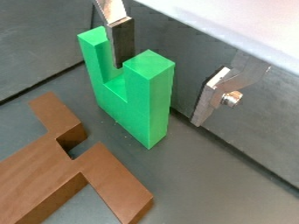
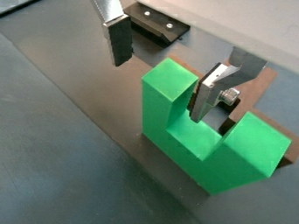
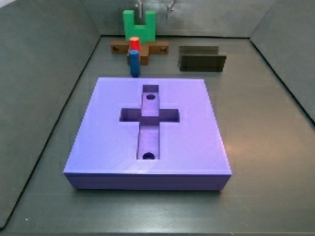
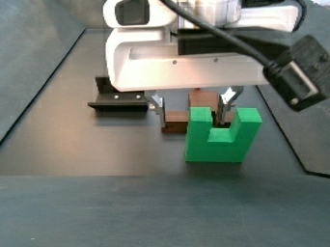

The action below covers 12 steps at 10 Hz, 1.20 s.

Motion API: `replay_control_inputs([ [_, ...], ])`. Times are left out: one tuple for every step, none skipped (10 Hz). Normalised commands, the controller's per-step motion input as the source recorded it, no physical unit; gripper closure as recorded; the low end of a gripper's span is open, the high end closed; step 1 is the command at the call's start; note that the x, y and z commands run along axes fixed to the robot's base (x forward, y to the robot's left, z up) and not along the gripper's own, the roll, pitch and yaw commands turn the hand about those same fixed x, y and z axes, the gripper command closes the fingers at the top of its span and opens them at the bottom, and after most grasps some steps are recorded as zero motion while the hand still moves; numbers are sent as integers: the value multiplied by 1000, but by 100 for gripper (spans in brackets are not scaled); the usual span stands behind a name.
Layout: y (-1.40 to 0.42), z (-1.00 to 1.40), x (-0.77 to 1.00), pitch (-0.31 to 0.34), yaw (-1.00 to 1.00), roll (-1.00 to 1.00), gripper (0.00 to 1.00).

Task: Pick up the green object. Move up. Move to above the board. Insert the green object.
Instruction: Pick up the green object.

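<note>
Over the green object, the gripper hangs spread, fingers straddling one prong, ready to pinch for lifting.

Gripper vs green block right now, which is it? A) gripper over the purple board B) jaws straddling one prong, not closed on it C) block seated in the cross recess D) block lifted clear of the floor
B: in a wrist view the gripper has one finger in the slot of the green object and the other outside the prong, with gaps either side; it sits on the floor.
</note>
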Motion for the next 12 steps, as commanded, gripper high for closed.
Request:
replay_control_inputs([
  [131, -71, 0, -11, -246, 0, 0],
  [109, -123, 106, 0, -37, -26, 0],
  [0, -140, 71, 0, 0, -13, 0],
  [-71, -91, 40, 0, 0, 0, 0],
  [-126, -86, 26, 0, 0, 0, 0],
  [-140, -77, 3, 0, 0, 0, 0],
  [-57, -97, 46, 0, 0, 0, 0],
  [-17, -129, 3, 0, 0, 0, 0],
  [0, -131, 0, 0, 0, 0, 0],
  [26, -177, 0, 0, 0, 6, 0],
  [34, -160, 0, 0, 0, 16, 0],
  [91, -134, 0, 0, 0, 77, 0],
])
